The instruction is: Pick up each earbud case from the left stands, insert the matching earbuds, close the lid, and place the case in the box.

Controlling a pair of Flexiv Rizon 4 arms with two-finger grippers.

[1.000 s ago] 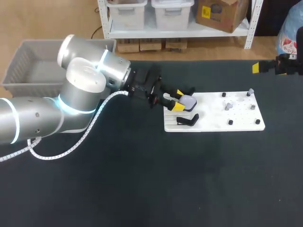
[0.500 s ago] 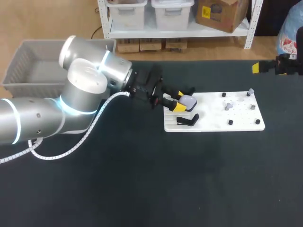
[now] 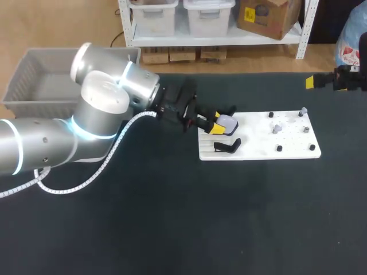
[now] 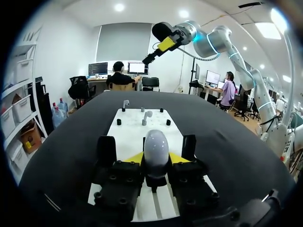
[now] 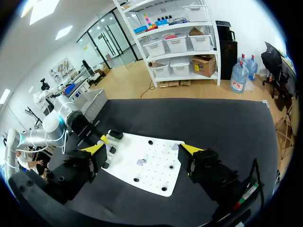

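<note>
The earbud case (image 4: 156, 147) is clasped on both sides by the left gripper (image 4: 156, 160) at the white board's (image 3: 275, 146) left end, seemingly for lifting; the right gripper (image 5: 142, 149) is held spread and empty, well apart, likely kept clear for the earbuds

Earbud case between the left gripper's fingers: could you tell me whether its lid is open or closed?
Closed: the earbud case shows one smooth rounded shell, with no lid raised.

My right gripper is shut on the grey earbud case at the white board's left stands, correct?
No, it is the left gripper that is shut on the grey earbud case at the white board's left stands; the left wrist view shows it.
</note>
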